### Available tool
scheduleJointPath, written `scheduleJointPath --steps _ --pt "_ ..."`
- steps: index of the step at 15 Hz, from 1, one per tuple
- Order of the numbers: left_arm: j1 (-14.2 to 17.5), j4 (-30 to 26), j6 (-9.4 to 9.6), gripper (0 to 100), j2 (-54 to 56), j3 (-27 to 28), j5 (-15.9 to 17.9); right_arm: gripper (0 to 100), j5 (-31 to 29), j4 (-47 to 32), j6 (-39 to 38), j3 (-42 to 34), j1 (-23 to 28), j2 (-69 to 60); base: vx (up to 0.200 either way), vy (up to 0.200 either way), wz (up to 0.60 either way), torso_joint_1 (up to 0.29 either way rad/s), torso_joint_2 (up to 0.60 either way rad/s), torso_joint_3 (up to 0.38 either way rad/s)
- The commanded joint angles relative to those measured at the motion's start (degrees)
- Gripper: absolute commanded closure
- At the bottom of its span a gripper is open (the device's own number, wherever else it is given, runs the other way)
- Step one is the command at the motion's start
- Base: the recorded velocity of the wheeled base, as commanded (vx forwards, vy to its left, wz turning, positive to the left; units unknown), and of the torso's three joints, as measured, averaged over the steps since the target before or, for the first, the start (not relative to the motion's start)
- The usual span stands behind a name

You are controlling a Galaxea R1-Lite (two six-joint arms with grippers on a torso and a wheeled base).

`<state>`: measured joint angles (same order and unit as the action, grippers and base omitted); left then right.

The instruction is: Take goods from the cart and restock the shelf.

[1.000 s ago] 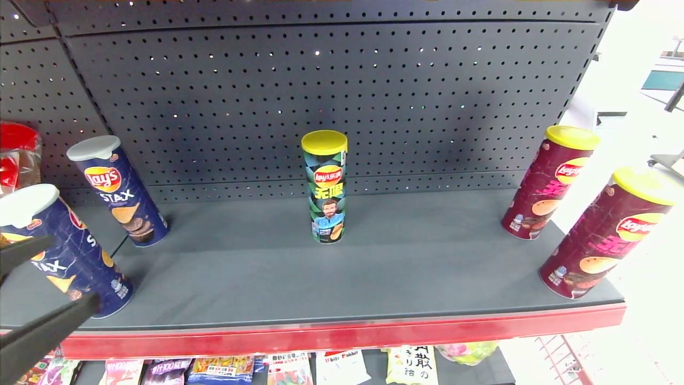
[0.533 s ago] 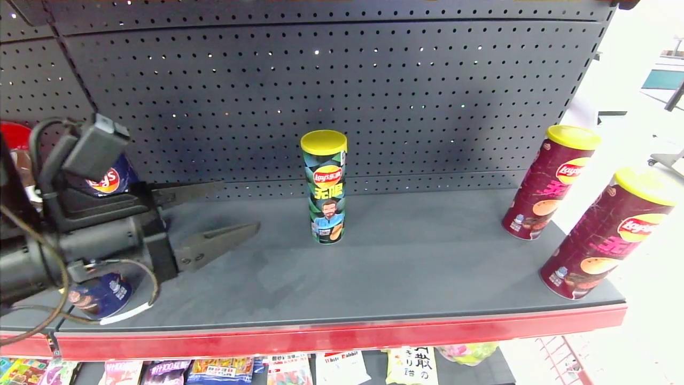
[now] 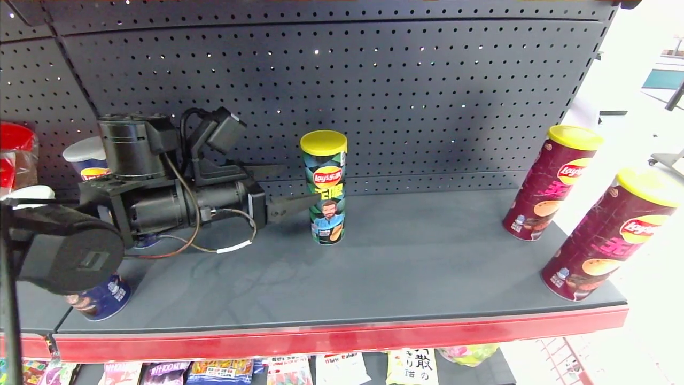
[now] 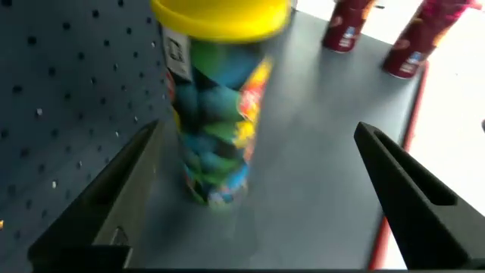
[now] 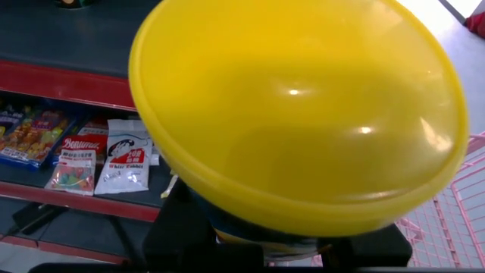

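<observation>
Left gripper wide open, holding nothing, level above shelf; green can upright at shelf centre, between fingers, nearer to rear one; right gripper clamped on second can (yellow lid toward camera) in front of lower shelf; maroon cans at shelf's right end.

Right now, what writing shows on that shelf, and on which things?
Green can: round logo, yellow characters; print not read off.
Rear maroon can: logo, pink characters.
Front maroon can: the same.
Rear blue can: logo, partly hidden.
Packets below the shelf: mostly too small.
Yellow-lidded can, held: bare lid, no print.
</observation>
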<state>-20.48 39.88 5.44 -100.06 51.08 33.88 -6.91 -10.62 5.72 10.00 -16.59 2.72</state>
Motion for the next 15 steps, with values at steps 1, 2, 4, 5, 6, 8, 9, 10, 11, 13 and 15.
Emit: scheduleJointPath --steps 1,2,4,5,6,8,9,10,11,13,15 --pt "-0.1 0.0 0.10 0 -4.3 2.6 -0.1 100 0.0 0.0 0.1 -0.1 0.0 0.1 0.000 0.000 0.00 0.000 0.00 0.000" --pt "0.0 0.0 2.39 0 -6.4 4.4 -0.7 100 0.0 0.0 0.1 0.0 0.0 0.2 0.000 0.000 0.00 0.000 0.00 0.000" --pt "-0.4 -0.2 2.91 0 -8.3 7.4 -0.7 100 0.1 0.0 0.0 -0.1 0.0 0.2 0.000 0.000 0.00 0.000 0.00 0.000" --pt "-0.8 -0.2 2.91 0 -9.7 9.2 -0.8 100 0.1 0.0 0.0 -0.1 0.0 0.3 0.000 0.000 0.00 0.000 0.00 0.000" --pt "-0.9 -0.2 2.91 0 -10.7 10.6 -0.8 100 0.1 0.0 0.0 -0.2 -0.1 0.2 0.000 0.000 0.00 0.000 0.00 0.000" --pt "-1.2 -0.4 2.91 0 -12.5 12.9 -1.2 100 0.1 -0.1 0.0 -0.2 0.0 0.2 0.000 0.000 0.00 0.000 0.00 0.000" --pt "-1.3 -0.4 2.91 0 -12.9 13.3 -1.3 100 0.1 -0.1 0.0 -0.2 0.0 0.3 0.000 0.000 0.00 0.000 0.00 0.000" --pt "-1.7 -0.4 2.91 0 -13.5 13.5 -1.3 100 0.1 -0.1 0.0 -0.3 0.0 0.3 0.000 0.000 0.00 0.000 0.00 0.000" --pt "-1.7 -0.2 2.91 0 -13.9 13.8 -1.3 100 0.1 -0.1 0.0 -0.6 0.0 0.2 0.000 0.000 0.00 0.000 0.00 0.000" --pt "-1.8 -0.2 2.91 0 -15.1 15.5 -1.3 100 0.1 -0.1 0.0 -0.7 -0.1 0.2 0.000 0.000 0.00 0.000 0.00 0.000" --pt "-1.8 -0.5 2.91 0 -16.8 18.7 -1.3 100 0.1 -0.1 0.0 -0.7 0.0 0.3 0.000 0.000 0.00 0.000 0.00 0.000"
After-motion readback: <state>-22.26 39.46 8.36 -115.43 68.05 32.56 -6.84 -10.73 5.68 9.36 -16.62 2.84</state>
